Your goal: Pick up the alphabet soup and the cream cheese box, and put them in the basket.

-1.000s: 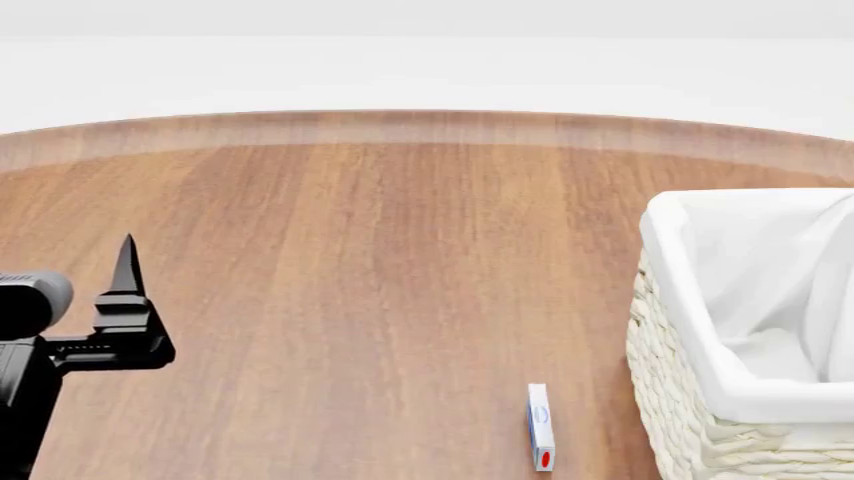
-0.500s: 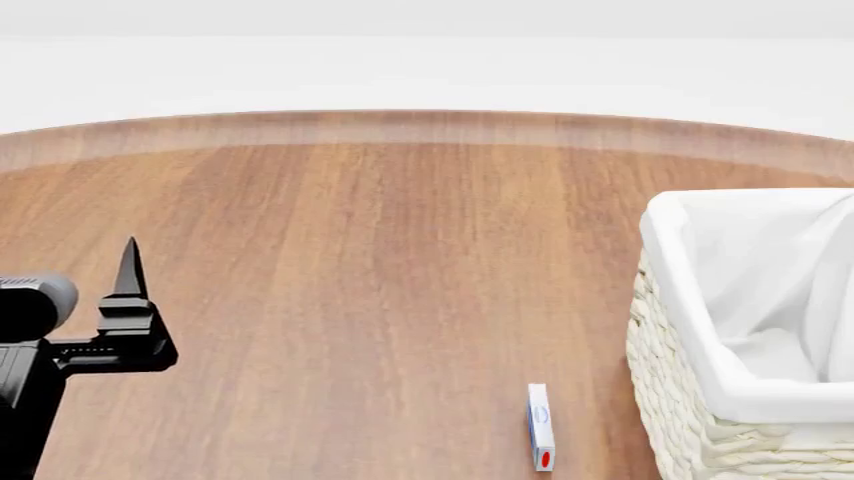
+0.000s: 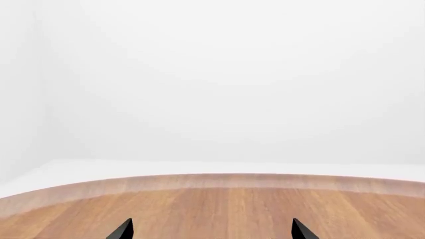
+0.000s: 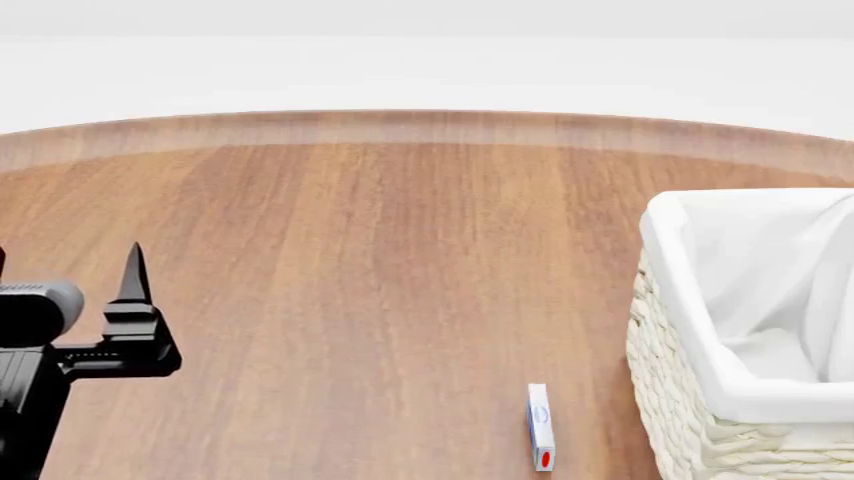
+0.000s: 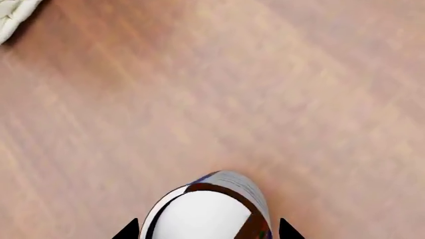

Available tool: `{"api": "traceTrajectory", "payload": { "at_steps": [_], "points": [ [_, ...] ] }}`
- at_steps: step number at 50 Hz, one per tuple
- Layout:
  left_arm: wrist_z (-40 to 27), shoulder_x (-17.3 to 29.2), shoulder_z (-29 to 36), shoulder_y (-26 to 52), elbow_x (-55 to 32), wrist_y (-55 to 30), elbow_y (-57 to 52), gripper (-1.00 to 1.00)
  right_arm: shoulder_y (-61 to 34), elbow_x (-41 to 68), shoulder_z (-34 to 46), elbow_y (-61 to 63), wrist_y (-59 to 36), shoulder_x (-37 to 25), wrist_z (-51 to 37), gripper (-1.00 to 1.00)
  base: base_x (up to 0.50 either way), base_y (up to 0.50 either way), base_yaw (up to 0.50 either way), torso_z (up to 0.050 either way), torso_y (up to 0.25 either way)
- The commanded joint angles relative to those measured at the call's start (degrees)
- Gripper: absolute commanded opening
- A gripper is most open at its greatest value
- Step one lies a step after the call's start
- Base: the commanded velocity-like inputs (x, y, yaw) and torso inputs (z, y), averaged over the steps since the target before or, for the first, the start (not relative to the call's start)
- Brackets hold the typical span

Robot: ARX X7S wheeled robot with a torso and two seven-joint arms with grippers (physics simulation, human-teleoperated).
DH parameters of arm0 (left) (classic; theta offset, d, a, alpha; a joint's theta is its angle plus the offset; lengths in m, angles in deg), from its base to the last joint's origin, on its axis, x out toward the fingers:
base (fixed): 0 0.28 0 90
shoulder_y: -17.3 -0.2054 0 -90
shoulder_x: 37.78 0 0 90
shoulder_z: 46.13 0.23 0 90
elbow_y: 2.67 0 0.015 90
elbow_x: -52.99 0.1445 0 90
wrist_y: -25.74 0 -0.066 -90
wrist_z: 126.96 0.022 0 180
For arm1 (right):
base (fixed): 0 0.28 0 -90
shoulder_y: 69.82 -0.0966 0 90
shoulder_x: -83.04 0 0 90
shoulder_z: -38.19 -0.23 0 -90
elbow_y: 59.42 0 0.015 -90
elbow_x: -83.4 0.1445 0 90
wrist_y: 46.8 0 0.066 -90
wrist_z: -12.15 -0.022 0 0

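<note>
Nothing in the basket (image 4: 694,330) yet: both picks still to do.
Right end effector (image 5: 207,230) spread around the alphabet soup (image 5: 206,211); left end effector (image 3: 211,230) spread, empty; cream cheese box (image 4: 539,427) on the table (image 4: 374,260), well off its right.

Bare simulated room; round wooden table (image 4: 400,260); blank white walls (image 3: 226,79)

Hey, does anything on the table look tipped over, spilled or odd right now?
Only one thing: the cream cheese box stands on a thin edge on the table, left of the basket, rather than lying flat. Nothing looks spilled or damaged.
</note>
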Motion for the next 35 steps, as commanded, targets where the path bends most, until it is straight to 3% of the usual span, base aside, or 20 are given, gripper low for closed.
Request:
{"api": "traceTrajectory", "payload": {
  "at_steps": [1,11,18,29,35],
  "points": [
    [-0.15,0.12,0.41,-0.28,-0.01,0.55,0.34,1.00,-1.23,-2.46,2.07,-1.66,0.35,0.24,2.06,-1.00,0.00,0.00,0.00,0.000,0.000],
    [-0.38,0.36,0.62,-0.48,-0.09,0.70,0.15,1.00,-1.41,-2.54,2.21,-1.42,0.56,0.14,2.72,-1.00,0.00,0.00,0.00,0.000,0.000],
    [-0.59,0.46,0.74,-0.42,-0.28,0.50,-0.10,1.00,-2.30,1.67,0.68,3.34,-0.19,-1.36,-1.63,-1.00,0.00,0.00,0.00,0.000,0.000],
    [-0.89,0.86,0.47,-0.17,-0.81,0.04,-0.88,1.00,-8.21,17.27,-1.54,14.02,0.28,-10.09,-17.81,-1.00,0.00,0.00,0.00,0.000,0.000],
    [-0.92,0.85,0.73,-0.17,-0.72,0.50,-0.29,1.00,-15.58,24.98,1.97,17.13,2.83,-17.21,-26.64,-1.00,0.00,0.00,0.00,0.000,0.000]
  ]
}}
